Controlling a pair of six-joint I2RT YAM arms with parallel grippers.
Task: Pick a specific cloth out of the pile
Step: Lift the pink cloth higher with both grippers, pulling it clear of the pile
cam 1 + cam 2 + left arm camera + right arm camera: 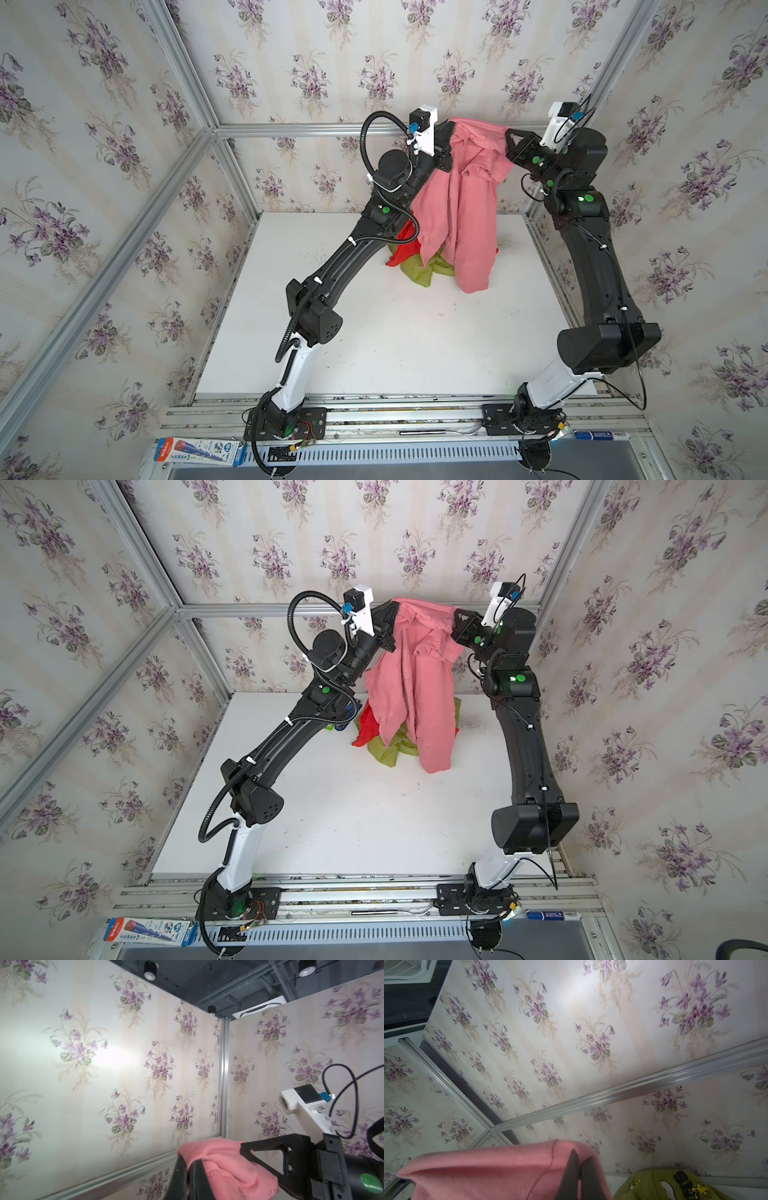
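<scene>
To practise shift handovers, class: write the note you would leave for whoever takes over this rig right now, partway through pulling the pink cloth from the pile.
Claws: left claw and right claw both shut on the cloth, at its top edge.
The cloth hangs high between them; its lower end drapes over the pile on the table.
Done: grasped, lifted.
To do: carry it clear of the red cloth and olive-green cloth, set it down apart.

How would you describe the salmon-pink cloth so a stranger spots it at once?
Find the white table; the pile lies near its far edge. Hanging over it, the cloth is pinched up top by the left gripper and right gripper. It alone is plain salmon pink, not bright red or printed olive green.
</scene>
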